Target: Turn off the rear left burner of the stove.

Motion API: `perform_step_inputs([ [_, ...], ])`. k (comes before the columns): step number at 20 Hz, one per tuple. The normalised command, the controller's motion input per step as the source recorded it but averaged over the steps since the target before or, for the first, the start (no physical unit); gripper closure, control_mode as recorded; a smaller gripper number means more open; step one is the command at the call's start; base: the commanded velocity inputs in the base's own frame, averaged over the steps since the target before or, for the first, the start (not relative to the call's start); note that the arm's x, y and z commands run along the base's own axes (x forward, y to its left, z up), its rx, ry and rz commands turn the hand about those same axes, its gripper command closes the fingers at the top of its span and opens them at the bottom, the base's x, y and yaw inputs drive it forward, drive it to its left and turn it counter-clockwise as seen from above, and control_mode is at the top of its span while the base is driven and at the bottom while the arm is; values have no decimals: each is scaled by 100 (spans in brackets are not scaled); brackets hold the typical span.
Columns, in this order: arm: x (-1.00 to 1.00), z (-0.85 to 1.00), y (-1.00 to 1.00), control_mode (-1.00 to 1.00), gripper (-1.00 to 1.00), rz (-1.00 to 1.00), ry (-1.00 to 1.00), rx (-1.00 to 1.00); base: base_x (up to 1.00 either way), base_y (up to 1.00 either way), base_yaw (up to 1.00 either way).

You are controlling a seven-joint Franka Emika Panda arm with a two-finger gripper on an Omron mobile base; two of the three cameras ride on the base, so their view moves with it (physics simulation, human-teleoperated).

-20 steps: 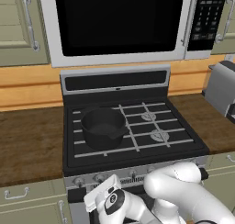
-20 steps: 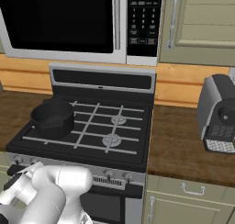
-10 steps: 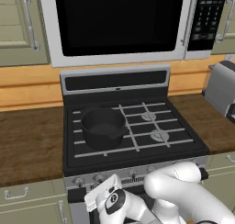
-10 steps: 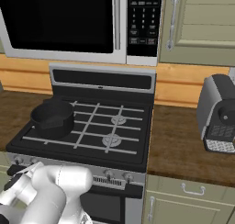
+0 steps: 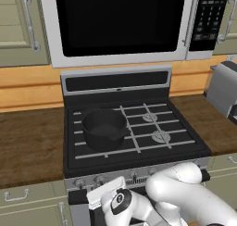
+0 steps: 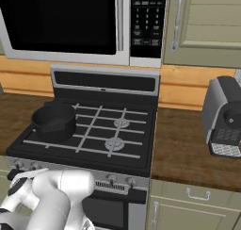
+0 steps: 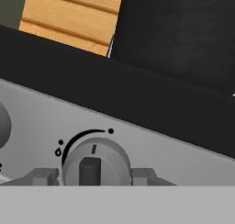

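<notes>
1. Flanking a round silver knob (image 7: 95, 162) on the stove's (image 5: 134, 132) front control strip, the jaws (image 7: 94, 177) are seen in the hand view with one grey fingertip (image 7: 42, 176) on each side of it; they appear closed in against the knob's rim, so a grip on the knob is judged to be in place.
2. A dark raised bar is seen across the knob's face, with a small tick mark above it, and a black arc with dots and a small flame symbol is printed on the silver panel around its upper left.
3. The step in hand is judged to be the grasp just made; a twist of the wrist is called for next, carrying the knob's pointer round toward the flame mark without the fingertips slipping.
4. Whether this knob serves the rear left burner cannot be confirmed from its markings.
5. A black pot (image 5: 104, 128) is seen on the left grates of the stove, between wooden surfaces (image 5: 28, 146).
6. A microwave (image 5: 125, 23) hangs above; its keypad lettering is too small to read.
</notes>
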Motion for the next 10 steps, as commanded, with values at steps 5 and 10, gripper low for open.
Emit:
perform_step_inputs([
  [5,0,15,-22,-100,100,-9,0,57,0,0,0],
  [10,0,15,-19,-100,100,-13,0,62,0,0,0],
])
